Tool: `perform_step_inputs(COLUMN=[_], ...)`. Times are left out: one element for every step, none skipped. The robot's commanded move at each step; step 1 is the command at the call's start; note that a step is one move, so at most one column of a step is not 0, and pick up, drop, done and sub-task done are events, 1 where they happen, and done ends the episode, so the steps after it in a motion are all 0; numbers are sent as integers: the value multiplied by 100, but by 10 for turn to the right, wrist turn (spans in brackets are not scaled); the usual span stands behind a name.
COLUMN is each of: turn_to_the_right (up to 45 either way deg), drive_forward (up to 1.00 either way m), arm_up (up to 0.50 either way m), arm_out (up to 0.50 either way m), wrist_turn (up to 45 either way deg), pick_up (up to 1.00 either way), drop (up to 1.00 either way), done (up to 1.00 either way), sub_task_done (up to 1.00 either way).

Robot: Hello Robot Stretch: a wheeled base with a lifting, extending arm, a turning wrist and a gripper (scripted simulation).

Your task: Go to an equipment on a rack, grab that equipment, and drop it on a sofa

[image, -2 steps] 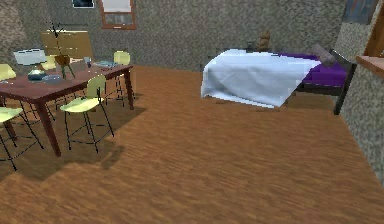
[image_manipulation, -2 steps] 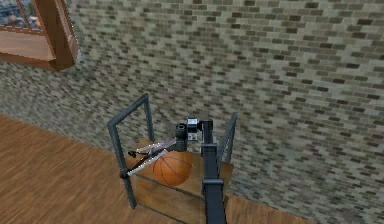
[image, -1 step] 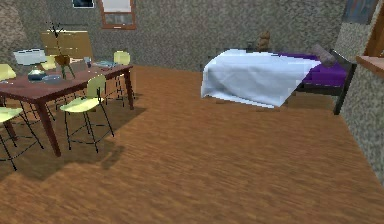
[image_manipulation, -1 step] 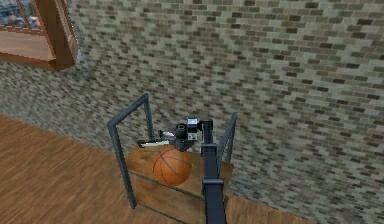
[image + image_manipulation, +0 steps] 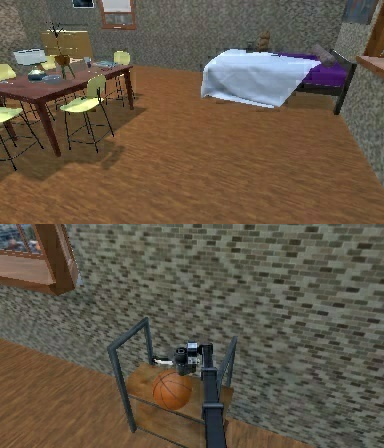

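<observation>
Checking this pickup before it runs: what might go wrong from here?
The orange ball on the rack is round, so a nudge from the gripper might roll it off. The rack's grey frame bars stand near the arm and might snag it. Ahead lies a bed, possibly mistaken for a sofa.

table [image 5: 62,88] 1; yellow chairs [image 5: 92,90] [image 5: 121,58] [image 5: 7,72] [image 5: 6,115] at least 4; bed [image 5: 325,75] 1; rack [image 5: 130,337] 1; orange ball [image 5: 172,391] 1

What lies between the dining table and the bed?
In the forward view, yellow chairs stand at the dining table; beyond them only bare wooden floor reaches the bed.
</observation>
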Motion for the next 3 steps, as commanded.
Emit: perform_step_inputs(turn_to_the_right=[0, 0, 0], drive_forward=[0, 0, 0], arm_up=[-30, 0, 10], arm_out=[0, 0, 0], wrist_turn=[0, 0, 0], pick_up=[0, 100, 0], drop=[0, 0, 0], done=[0, 0, 0], sub_task_done=[0, 0, 0])
